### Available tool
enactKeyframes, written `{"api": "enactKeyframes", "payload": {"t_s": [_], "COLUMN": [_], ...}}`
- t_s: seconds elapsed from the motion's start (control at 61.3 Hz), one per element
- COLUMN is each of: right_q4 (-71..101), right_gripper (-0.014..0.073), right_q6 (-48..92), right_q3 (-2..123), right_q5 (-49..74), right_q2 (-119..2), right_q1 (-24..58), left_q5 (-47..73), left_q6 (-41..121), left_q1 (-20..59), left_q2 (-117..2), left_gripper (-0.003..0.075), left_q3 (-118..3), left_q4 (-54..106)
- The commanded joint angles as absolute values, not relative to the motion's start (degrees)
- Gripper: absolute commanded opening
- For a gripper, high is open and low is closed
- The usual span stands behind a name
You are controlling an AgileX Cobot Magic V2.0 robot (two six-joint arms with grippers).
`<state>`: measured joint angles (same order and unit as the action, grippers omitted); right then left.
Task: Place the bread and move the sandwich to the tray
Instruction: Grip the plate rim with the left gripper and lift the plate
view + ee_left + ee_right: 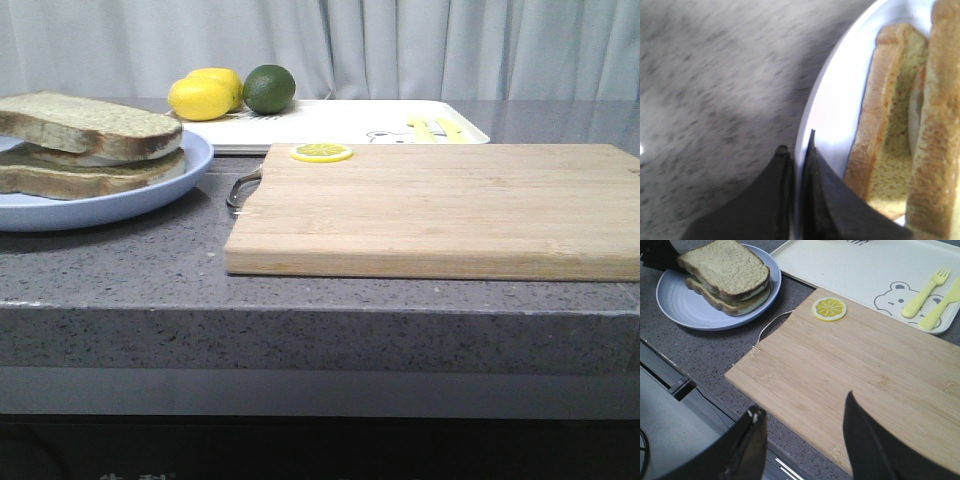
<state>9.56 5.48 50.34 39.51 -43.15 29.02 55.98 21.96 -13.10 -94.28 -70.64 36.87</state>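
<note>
Across the back hangs a pale grey-white curtain (420, 50) in soft vertical folds, closing off the whole rear of the scene. In front of it runs the surface (120, 270), a dark grey speckled stone slab with a thick front edge and a lighter band beneath it, dropping into deep shadow below. Light falls soft and even, throwing only faint shadows.

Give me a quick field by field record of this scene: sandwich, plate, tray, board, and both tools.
sandwich: assembled, top slice on, on the blue plate
left tool: shut on the plate rim
right tool: open, empty, above the cutting board
tray: behind the board, holds no sandwich
lemon slice: on the board's corner
fruit: two lemons and a lime on the tray
</note>
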Motion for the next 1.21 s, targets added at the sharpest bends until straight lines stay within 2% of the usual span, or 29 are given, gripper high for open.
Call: {"api": "enactKeyframes", "payload": {"t_s": [0.0,0.245,0.49,0.914,1.191], "right_q4": [9.3,9.3,9.3,9.3,9.3], "right_gripper": [0.0382,0.0382,0.0382,0.0382,0.0382], "right_q6": [6.0,6.0,6.0,6.0,6.0], "right_q3": [51.7,51.7,51.7,51.7,51.7], "right_q5": [35.8,35.8,35.8,35.9,35.9], "right_q2": [-42.8,-42.8,-42.8,-42.8,-42.8], "right_q1": [28.8,28.8,28.8,28.8,28.8], "left_q5": [57.4,57.1,56.7,54.7,58.4], "left_q6": [23.0,22.6,14.9,-5.5,-10.1], "left_q1": [-10.7,-4.3,0.0,1.2,1.3], "left_q2": [-90.5,-91.4,-99.3,-116.3,-122.0], "left_gripper": [-0.002,-0.002,-0.002,-0.002,-0.0017], "left_q3": [-75.6,-86.1,-97.8,-115.5,-118.8], "left_q4": [39.9,43.5,45.9,46.1,45.7]}}
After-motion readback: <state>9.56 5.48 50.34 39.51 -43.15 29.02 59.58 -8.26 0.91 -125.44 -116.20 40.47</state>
